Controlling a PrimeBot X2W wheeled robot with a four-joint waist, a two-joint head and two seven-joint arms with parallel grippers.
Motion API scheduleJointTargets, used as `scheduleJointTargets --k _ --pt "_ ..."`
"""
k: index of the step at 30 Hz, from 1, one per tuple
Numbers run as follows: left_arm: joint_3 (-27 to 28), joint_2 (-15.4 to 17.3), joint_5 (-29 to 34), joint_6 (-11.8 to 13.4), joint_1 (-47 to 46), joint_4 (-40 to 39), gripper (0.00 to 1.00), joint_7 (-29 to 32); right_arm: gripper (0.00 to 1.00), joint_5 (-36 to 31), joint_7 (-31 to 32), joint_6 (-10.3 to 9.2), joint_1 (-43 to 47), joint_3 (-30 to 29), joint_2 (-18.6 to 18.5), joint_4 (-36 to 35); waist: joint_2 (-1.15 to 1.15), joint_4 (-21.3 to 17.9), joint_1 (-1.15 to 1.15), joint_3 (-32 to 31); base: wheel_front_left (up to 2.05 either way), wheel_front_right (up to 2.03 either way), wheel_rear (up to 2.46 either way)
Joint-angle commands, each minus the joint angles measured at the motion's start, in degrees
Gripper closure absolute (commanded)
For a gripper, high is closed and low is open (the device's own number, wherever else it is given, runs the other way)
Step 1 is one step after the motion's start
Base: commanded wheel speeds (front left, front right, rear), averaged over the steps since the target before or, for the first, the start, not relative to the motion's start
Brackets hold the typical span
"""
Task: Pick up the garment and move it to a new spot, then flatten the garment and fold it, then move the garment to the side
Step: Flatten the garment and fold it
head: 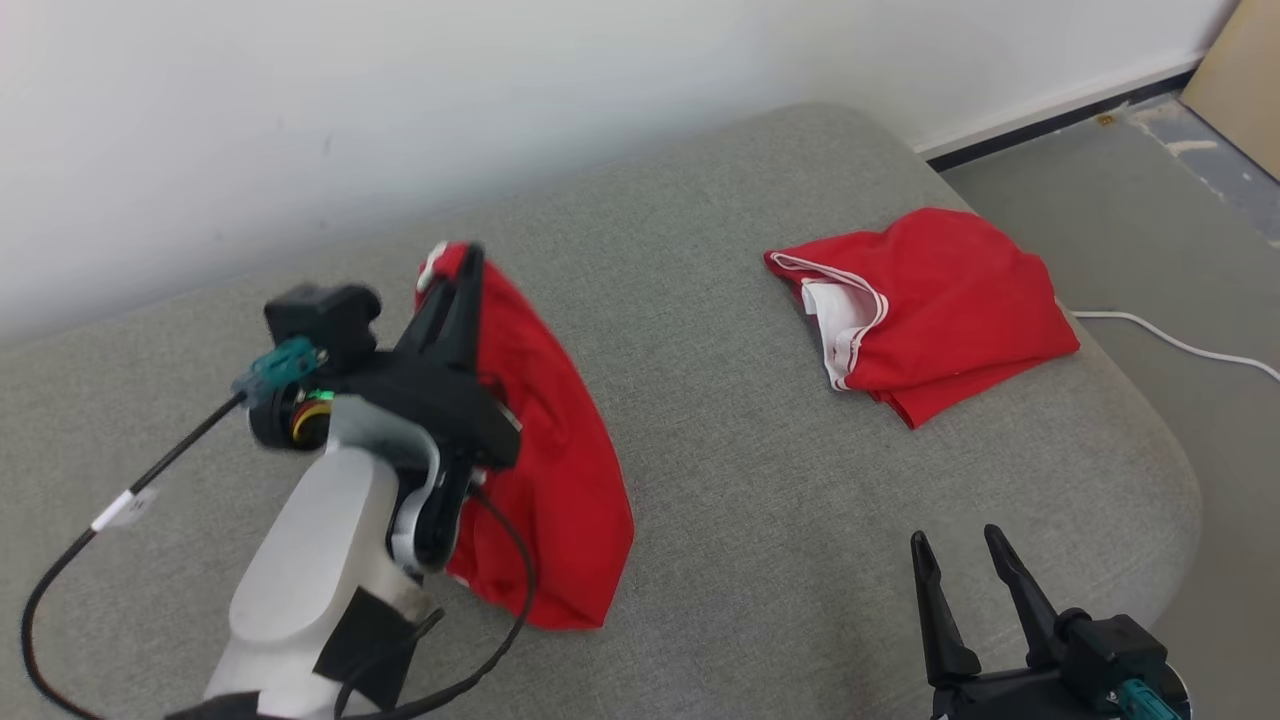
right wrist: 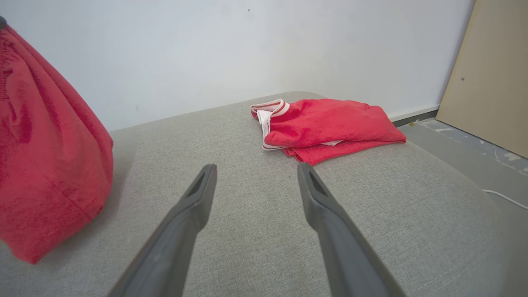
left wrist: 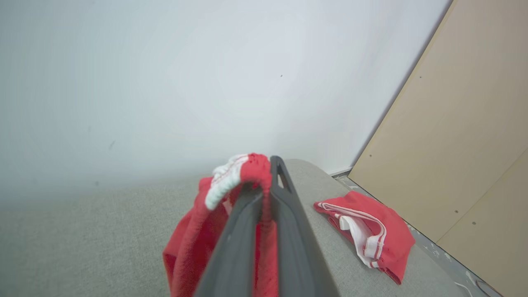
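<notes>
White wall (head: 400,100) at my 12 o'clock; grey upholstered seat (head: 750,400) below it; grey floor (head: 1130,220) and tan board (head: 1245,80) at 2 o'clock.

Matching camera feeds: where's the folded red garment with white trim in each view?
Head view: folded garment upper right, on the grey cushion.
Left wrist view: lower right, beside the left gripper.
Right wrist view: upper centre, beyond the right gripper.
Shared landmark: tan board at the right edge.

No legible text; cable tag (head: 125,508) perhaps printed.
</notes>
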Motion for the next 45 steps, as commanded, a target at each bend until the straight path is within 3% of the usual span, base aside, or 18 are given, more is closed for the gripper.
scheduleJointTargets --k 1,8,12,23,29,36,45 --pt "-1.71 -0.32 0.41 -0.76 -2.08 -2.17 1.00 -0.99 0.00 -0.11 -0.26 -0.16 -0.24 0.18 0.20 0.06 -0.01 0.48 0.00 -0.75 0.00 0.00 0.00" --pt "-8.29 -0.75 -2.43 -1.71 -5.82 -11.54 1.00 -2.48 0.00 -0.34 -0.26 -0.16 0.63 -0.17 0.37 0.25 -0.01 1.65 0.00 -1.89 0.00 0.00 0.00" --pt "-11.73 0.78 -3.36 -1.58 -4.22 -14.75 1.00 -0.64 0.00 -0.22 -0.26 -0.16 1.10 -0.62 0.40 -0.04 -0.01 2.87 0.00 -1.92 0.00 0.00 0.00" --pt "-23.28 13.70 -6.34 -1.53 15.67 -21.16 1.00 9.58 0.00 -0.45 -0.26 -0.16 1.48 -0.88 0.36 -0.75 -0.01 10.55 0.00 -1.19 0.00 0.00 0.00" --pt "-25.81 19.95 -4.27 -0.98 21.54 -22.74 1.00 11.46 0.00 -0.54 -0.27 -0.16 1.08 -0.75 0.21 -0.76 -0.01 14.21 0.00 -1.38 0.00 0.00 0.00" --pt "-24.59 22.78 -2.92 2.22 23.38 -21.04 1.00 10.23 0.00 -0.32 -0.27 -0.16 1.05 -0.24 0.32 -0.08 -0.01 15.89 0.00 -2.30 0.00 0.00 0.00" --pt "-19.66 22.33 -3.44 8.88 23.26 -14.11 1.00 4.25 0.00 -0.01 -0.27 -0.16 1.30 0.23 0.17 0.27 -0.01 14.81 0.00 -3.21 0.00 0.00 0.00"
